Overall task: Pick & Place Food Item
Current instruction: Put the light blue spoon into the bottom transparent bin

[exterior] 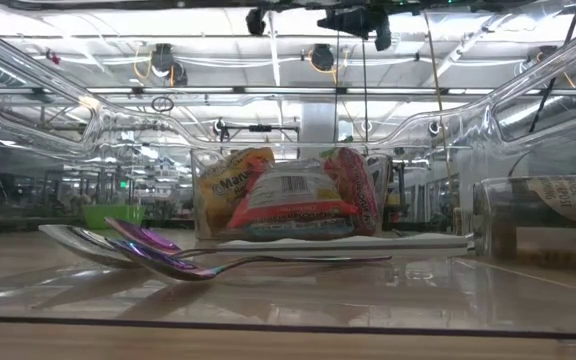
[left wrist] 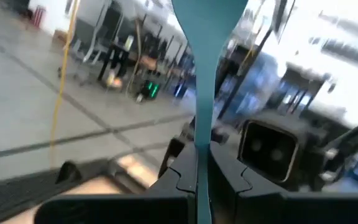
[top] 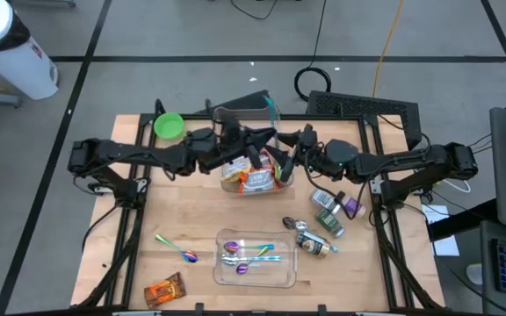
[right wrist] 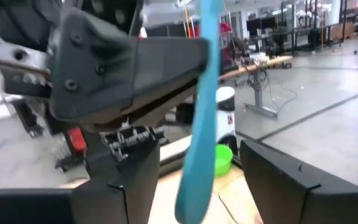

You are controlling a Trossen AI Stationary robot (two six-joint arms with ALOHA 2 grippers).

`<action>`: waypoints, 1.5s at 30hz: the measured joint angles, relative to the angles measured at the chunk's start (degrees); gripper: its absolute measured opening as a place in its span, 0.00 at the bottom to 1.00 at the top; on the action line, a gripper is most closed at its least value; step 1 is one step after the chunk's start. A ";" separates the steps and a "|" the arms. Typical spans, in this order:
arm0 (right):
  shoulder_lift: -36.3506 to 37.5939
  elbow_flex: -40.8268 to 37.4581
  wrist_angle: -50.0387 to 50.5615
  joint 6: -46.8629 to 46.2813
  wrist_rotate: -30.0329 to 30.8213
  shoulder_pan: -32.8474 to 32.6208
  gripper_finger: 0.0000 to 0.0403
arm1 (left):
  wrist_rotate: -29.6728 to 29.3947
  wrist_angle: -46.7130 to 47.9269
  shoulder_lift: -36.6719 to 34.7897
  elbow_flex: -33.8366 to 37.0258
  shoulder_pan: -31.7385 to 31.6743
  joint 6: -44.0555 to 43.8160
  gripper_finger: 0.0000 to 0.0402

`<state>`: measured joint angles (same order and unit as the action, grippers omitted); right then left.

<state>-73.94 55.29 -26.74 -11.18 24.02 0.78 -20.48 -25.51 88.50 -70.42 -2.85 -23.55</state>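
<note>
Snack packets are kept in a clear container at mid-table.

Above that container, a teal utensil (a spatula, perhaps) is pinched edge-on by the fully closed left gripper. Beside the container, the right gripper is closing, the utensil between its fingers but not gripped.

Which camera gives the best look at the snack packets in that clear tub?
The low view: it looks level through the clear tub, so the snack packets show side by side, labels facing. The high view shows them from above, partly hidden by both grippers. The wrist views don't show them, only a teal utensil.
</note>
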 joint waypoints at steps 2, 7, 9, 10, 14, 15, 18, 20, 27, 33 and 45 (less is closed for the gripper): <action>0.28 -0.01 0.75 -0.10 0.01 0.00 0.51 | 0.10 2.97 0.32 -1.89 -0.02 1.23 0.04; 0.69 0.02 -1.24 2.00 -0.16 -0.43 0.48 | 1.56 4.15 0.47 -3.16 -0.03 2.31 0.03; 0.54 0.00 -0.99 2.89 -0.18 -0.49 0.47 | 2.08 4.82 0.60 -3.14 -0.03 2.44 0.03; 0.54 0.00 -1.07 3.07 -0.19 -0.50 0.46 | 2.13 5.07 0.59 -3.14 -0.01 2.42 0.03; 0.58 0.00 -1.31 2.99 -0.08 -0.48 0.42 | 2.19 6.03 0.45 -3.14 -0.03 2.41 0.03; 0.58 0.00 -1.25 3.00 -0.08 -0.48 0.41 | 2.19 6.51 0.47 -3.14 -0.03 2.40 0.04; 0.58 0.00 -1.35 3.04 -0.08 -0.48 0.38 | 1.98 7.12 0.47 -3.14 -0.02 2.40 0.04; 0.58 0.00 -1.33 3.10 -0.08 -0.48 0.35 | 1.98 7.49 0.47 -3.14 -0.03 2.40 0.03; 0.58 0.00 -1.08 2.93 1.73 -0.48 0.17 | 0.86 7.60 0.47 -3.14 -0.16 3.59 0.04; 0.58 0.00 -1.18 2.68 2.54 -0.42 0.02 | 0.95 7.80 0.40 -3.12 -0.46 4.09 0.02; 0.93 0.00 -1.01 1.35 1.17 -0.06 0.01 | 7.70 6.01 0.38 -3.05 -2.49 5.05 0.15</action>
<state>-73.01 55.29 -27.75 -9.82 25.19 0.72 -12.78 -19.50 88.88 -73.47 -5.34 -18.50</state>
